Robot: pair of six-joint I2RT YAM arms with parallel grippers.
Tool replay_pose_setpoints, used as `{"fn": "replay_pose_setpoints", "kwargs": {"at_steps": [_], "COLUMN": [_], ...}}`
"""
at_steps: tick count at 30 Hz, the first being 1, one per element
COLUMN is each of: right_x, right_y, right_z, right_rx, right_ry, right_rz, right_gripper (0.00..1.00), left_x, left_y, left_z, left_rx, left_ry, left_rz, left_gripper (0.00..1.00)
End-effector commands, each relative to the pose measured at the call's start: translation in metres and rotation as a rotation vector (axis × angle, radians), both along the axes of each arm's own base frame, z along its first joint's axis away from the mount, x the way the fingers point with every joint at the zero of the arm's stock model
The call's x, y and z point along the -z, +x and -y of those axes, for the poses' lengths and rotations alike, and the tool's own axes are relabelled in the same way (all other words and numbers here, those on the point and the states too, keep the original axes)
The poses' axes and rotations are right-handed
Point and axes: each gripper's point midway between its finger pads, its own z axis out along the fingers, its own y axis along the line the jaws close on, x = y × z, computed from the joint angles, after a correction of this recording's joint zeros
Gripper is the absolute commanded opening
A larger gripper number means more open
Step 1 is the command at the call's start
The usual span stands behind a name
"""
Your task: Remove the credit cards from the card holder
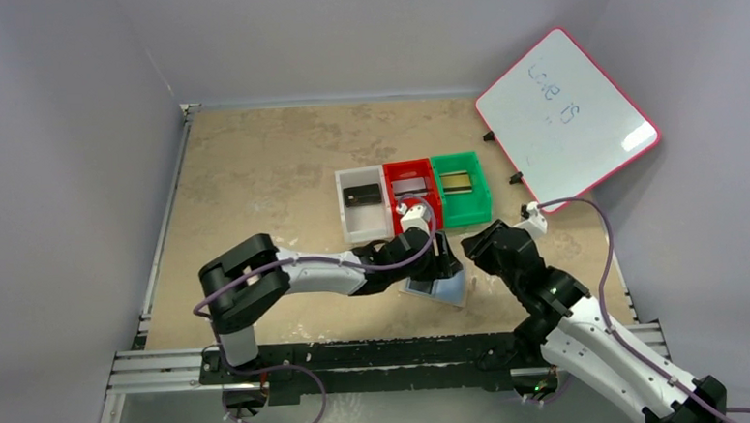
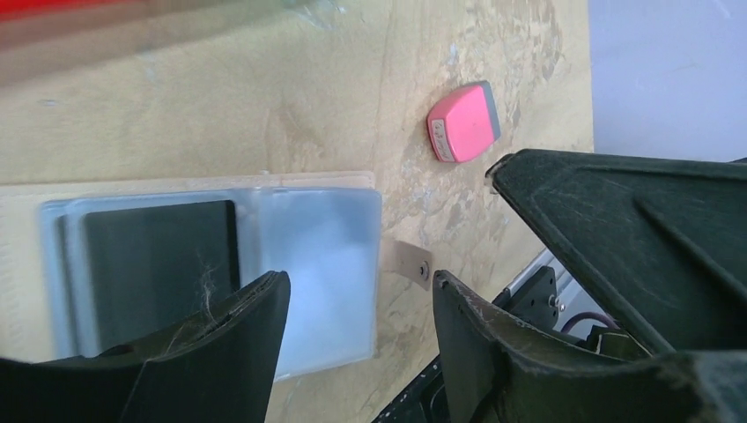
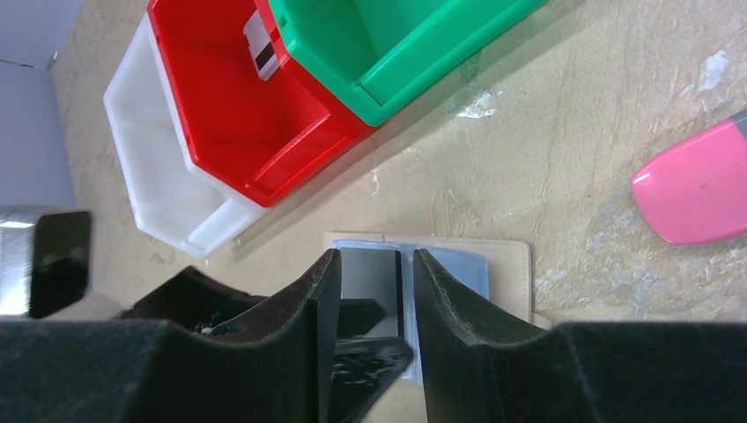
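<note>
Card holder (image 2: 317,264) lies open and flat on the worktop (image 2: 264,106), near the red bin (image 3: 211,97), with one black credit card (image 2: 163,264) tucked in a cloudy pocket. The left gripper (image 2: 361,308) hovers over its edge, fingers wide and empty. The right gripper (image 3: 374,264) hangs off to the back right of the holder, fingers narrowly apart, holding nothing. The card looks thin, stiff and slick; the holder looks light and floppy, likely to lift with it. Best to pin the bare flap and pinch the card's edge at the pocket mouth.
</note>
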Motion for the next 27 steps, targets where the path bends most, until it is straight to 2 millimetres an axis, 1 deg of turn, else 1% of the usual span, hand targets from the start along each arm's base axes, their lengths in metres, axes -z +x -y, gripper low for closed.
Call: {"fn": "replay_pose_setpoints", "kwargs": {"at_steps": [1,4,6,7,9,11,13,16,20,22,27], "right_x": [-0.024,-0.021,-0.016,-0.009,0.004,0.020,0.035,0.050,0.066,0.074,0.090], "right_y": [0.005,0.004,0.002,0.001,-0.002,-0.005,-0.007,-0.006,-0.007,-0.008,-0.013], "right_z": [-0.012,-0.028,-0.043,-0.051,-0.065,-0.075,-0.081,-0.085,-0.086,-0.085,-0.082], "right_rx": [-0.049,-0.118,-0.191,-0.226,-0.286,-0.320,-0.338,-0.345,-0.341,-0.345,-0.359], "right_ry": [0.044,0.090,0.128,0.143,0.171,0.194,0.198,0.194,0.173,0.153,0.109], "right_rz": [0.056,0.070,0.075,0.065,0.027,-0.026,-0.074,-0.117,-0.169,-0.191,-0.253], "right_gripper": [0.39,0.39,0.38,0.38,0.36,0.33,0.30,0.30,0.30,0.32,0.31], "left_x": [-0.046,-0.052,-0.046,-0.041,-0.031,-0.022,-0.018,-0.014,-0.012,-0.013,-0.017], "left_y": [0.018,0.030,0.036,0.039,0.040,0.040,0.039,0.034,0.035,0.035,0.035], "left_z": [-0.035,-0.076,-0.105,-0.116,-0.128,-0.132,-0.132,-0.128,-0.127,-0.127,-0.126], "left_rx": [-0.126,-0.248,-0.320,-0.340,-0.347,-0.334,-0.329,-0.296,-0.292,-0.290,-0.288], "left_ry": [0.022,0.134,0.226,0.260,0.290,0.290,0.278,0.259,0.269,0.267,0.253], "left_rz": [0.130,0.183,0.199,0.199,0.178,0.150,0.137,0.126,0.124,0.125,0.130], "left_gripper": [0.61,0.60,0.59,0.59,0.58,0.57,0.56,0.56,0.55,0.55,0.55]}}
